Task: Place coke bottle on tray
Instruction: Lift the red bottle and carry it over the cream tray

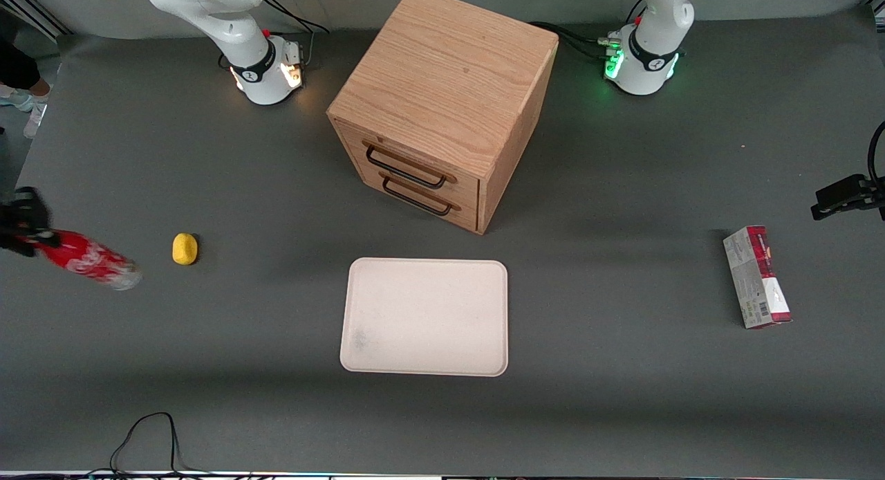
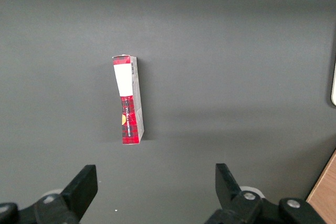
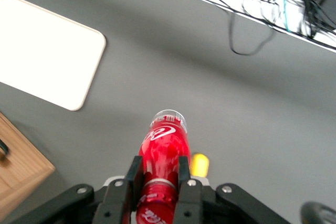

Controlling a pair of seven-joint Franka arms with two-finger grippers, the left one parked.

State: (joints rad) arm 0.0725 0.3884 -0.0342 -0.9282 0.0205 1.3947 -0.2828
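The tray (image 1: pixel 424 317) lies nearest the front camera, flat on the grey table (image 1: pixel 622 397), with the wooden drawer cabinet (image 1: pixel 442 106) at its twelve o'clock. The coke bottle (image 1: pixel 90 259) is out at the tray's nine o'clock, toward the working arm's end, held in the air and tilted, with its clear base pointing toward the tray. The right gripper (image 3: pixel 157 179) is clamped on it, one finger (image 3: pixel 132 174) on each side of the red body just below the neck, cap end inward. A small yellow object (image 1: pixel 184 249) sits on the table between bottle and tray.

The bottle looks like rigid plastic, slim and light, with a smooth, probably slippery label. A hold high on the body suits it, though the free base may swing. Standing it up on such a narrow base calls for a level, gentle set-down.
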